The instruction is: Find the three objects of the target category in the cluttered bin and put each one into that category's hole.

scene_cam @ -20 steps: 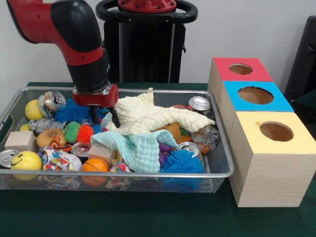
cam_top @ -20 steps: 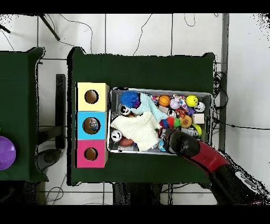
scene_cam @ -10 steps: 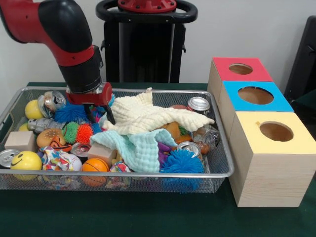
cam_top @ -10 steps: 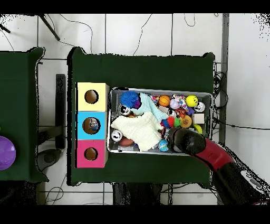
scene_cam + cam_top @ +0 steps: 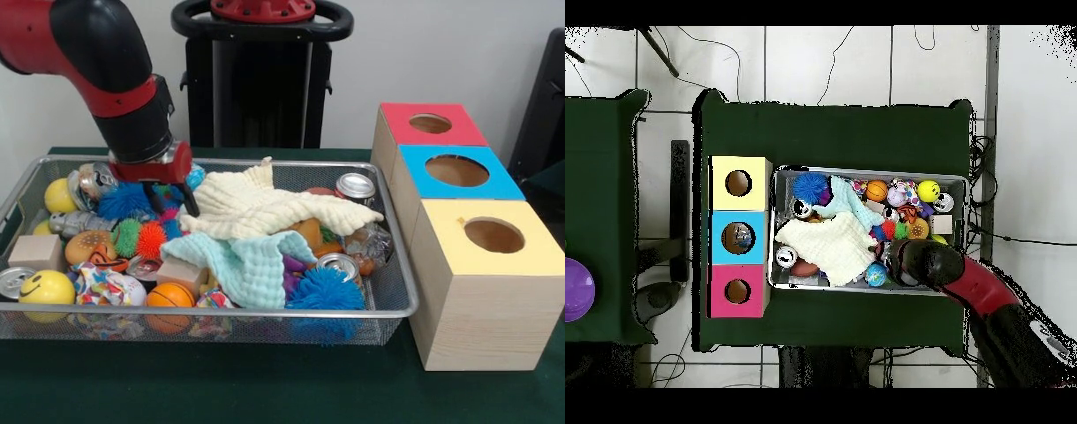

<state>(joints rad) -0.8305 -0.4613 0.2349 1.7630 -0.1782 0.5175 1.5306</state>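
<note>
We see the gripper [image 5: 169, 200] spread open and empty above the bin [image 5: 399, 300], just left of the cream cloth [image 5: 265, 208]; the bin sits left of the three boxes [image 5: 481, 274].

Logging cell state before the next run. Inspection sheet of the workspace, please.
Surface: table under a dark green cloth.
Job's things: wire-mesh bin at centre. Beside it a row of three wooden boxes, each with a round hole: yellow-topped box, blue-topped box, red-topped box.
Clutter: the bin is full. A cream cloth lies over a light blue cloth; around them spiky balls, a smiley ball, a mini basketball, cans, a wooden block.
Grippers: gripper low over the toys at the cream cloth's edge; jaws apart, nothing held.
Cables: several on the floor around the table.
Surroundings: tiled floor; second green table with a purple round thing.
</note>
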